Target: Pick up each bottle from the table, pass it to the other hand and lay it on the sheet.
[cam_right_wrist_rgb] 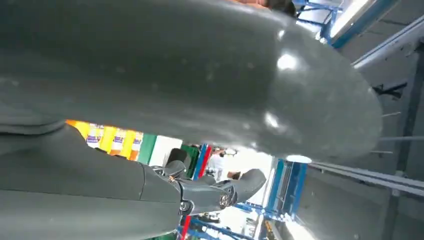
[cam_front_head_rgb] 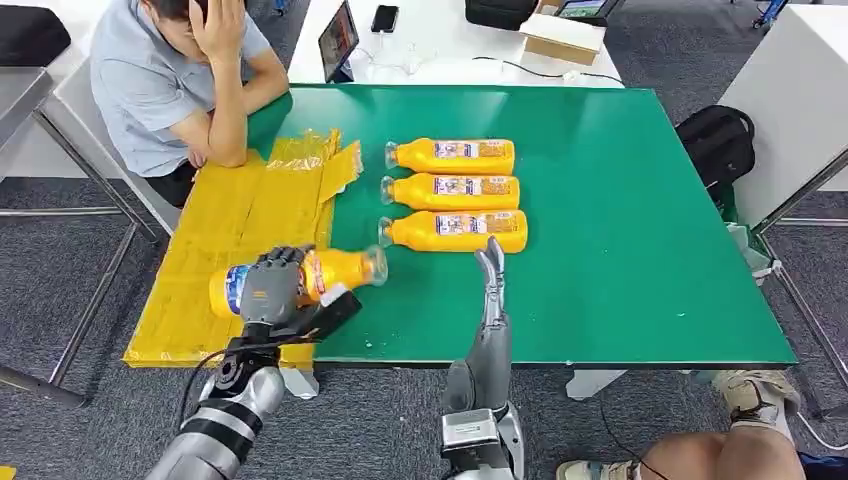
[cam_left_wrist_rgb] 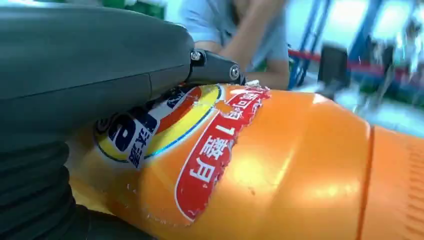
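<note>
The left hand (cam_front_head_rgb: 272, 288) wraps its fingers around a bottle (cam_front_head_rgb: 340, 270) lying sideways, gripping it at the label; the bottle hangs over the near right edge of the yellow sheet (cam_front_head_rgb: 230, 230), cap toward the green bench (cam_front_head_rgb: 640, 200). In the left wrist view a finger (cam_left_wrist_rgb: 90, 65) presses across the bottle's label (cam_left_wrist_rgb: 210, 150). The right hand (cam_front_head_rgb: 490, 265) holds nothing, its fingers straight and close together, pointing at the nearest of three bottles (cam_front_head_rgb: 455, 188) lying in a row mid-bench, just short of it. A person (cam_front_head_rgb: 180, 80) leans on the far left corner.
</note>
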{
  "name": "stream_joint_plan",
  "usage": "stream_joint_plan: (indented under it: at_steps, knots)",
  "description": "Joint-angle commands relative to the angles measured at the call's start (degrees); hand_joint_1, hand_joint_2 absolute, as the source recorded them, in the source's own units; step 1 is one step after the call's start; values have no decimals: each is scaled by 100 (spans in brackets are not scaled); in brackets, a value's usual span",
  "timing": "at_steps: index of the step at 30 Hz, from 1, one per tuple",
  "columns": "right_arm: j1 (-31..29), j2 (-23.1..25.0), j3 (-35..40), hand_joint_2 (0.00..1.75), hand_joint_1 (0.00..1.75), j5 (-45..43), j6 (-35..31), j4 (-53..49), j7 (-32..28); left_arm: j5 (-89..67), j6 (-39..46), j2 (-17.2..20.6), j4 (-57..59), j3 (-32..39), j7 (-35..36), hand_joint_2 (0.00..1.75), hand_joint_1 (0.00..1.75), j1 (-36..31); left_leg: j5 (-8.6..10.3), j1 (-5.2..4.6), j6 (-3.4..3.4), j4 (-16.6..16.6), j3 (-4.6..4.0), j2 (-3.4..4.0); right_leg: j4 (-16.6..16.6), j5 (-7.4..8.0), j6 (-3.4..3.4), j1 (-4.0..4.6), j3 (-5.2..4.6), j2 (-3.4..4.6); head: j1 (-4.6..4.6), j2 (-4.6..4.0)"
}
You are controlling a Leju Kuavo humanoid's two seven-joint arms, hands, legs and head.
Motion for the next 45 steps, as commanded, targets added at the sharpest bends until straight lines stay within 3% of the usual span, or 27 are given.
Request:
stream_joint_plan:
  at_steps: [1, 7, 8, 9, 10, 11, 18, 19, 22, 25, 28, 32, 34, 45]
  knots:
    - [-285, -283, 271, 0, 0, -200, 20, 634, 13, -285, -561, 319, 2243, -356, 98, 175, 175, -890, -5, 4, -5, -8, 24, 7, -9, -5, -8, 5, 25, -2, 2, 0]
    - [-377, -268, 400, 0, 0, -265, 115, 859, 13, 53, -830, 277, 2598, -16, -155, 175, 175, -939, -5, 1, -5, -10, 29, 12, -8, -3, -8, 2, 32, 8, 2, 0]
    - [-390, -274, 416, 0, 0, -273, 102, 904, 13, 265, -955, 260, 2664, 150, -282, 175, 155, -922, -8, 5, -8, -14, 48, 21, -15, -3, -14, 7, 50, 15, 2, 0]
    - [-390, -274, 416, 0, 0, -273, 102, 904, 13, 265, -955, 260, 2664, 150, -282, 175, 155, -922, -7, 4, -8, -15, 50, 21, -14, -3, -13, 6, 52, 16, 2, 0]
    - [-392, -281, 421, 0, 0, -278, 103, 927, 13, 360, -951, 257, 2669, 225, -354, 175, 73, -893, -6, 1, -8, -12, 50, 14, -10, -5, -10, 3, 54, 12, 4, 0]
    - [-393, -292, 424, 0, 0, -296, 102, 936, 13, 494, -978, 228, 2669, 323, -457, 175, 44, -879, -5, 1, -7, -12, 51, 11, -9, -5, -6, 3, 55, 11, 2, 0]
    - [-393, -292, 424, 0, 0, -296, 102, 936, 13, 494, -978, 228, 2669, 323, -457, 175, 44, -879, -10, 1, -12, -20, 99, 26, -13, -2, -13, 6, 93, 20, 2, 0]
    - [-393, -292, 424, 0, 0, -296, 102, 936, 13, 494, -978, 228, 2669, 323, -457, 175, 0, -879, -10, 2, -11, -16, 96, 19, -10, -3, -11, 7, 92, 15, 2, 0]
    - [-413, -333, 454, 0, 0, -355, 209, 964, 13, 1698, -1925, 78, 2422, 961, -1550, 175, 0, -749, -11, 2, -11, -17, 102, 19, -10, -4, -11, 7, 99, 15, 4, 0]
    - [-475, -356, 519, 0, 0, -441, 257, 1018, 13, 2557, -2756, 13, 1915, 1249, -2169, 175, 0, -592, -7, 1, -10, -16, 103, 5, -10, -7, -11, 5, 106, 4, 0, 0]
    - [-518, -387, 589, 0, 0, -501, 251, 1066, 13, 3242, -3315, -63, 1284, 1366, -2296, 175, 0, -405, -6, 2, -10, -10, 115, -30, -7, -33, -9, 6, 117, -26, 2, 0]
    - [-518, -387, 589, 0, 0, -501, 251, 1066, 13, 3242, -3315, -63, 1284, 1366, -2296, 175, 0, -405, -10, 2, -15, -20, 122, -14, -17, -33, -13, 6, 87, -12, 4, 0]
    - [-518, -387, 589, 0, 0, -501, 251, 1066, 13, 3242, -3315, -63, 1284, 1366, -2296, 175, 0, -405, -5, 1, -4, -18, 119, -17, -12, -18, -10, 5, 130, -24, 2, 0]
    - [-518, -387, 589, 0, 0, -501, 251, 1066, 13, 3242, -3315, -63, 1284, 1366, -2296, 175, 0, -405, -6, 3, -5, -15, 107, -9, -10, -17, -6, 9, 116, -23, 2, 0]
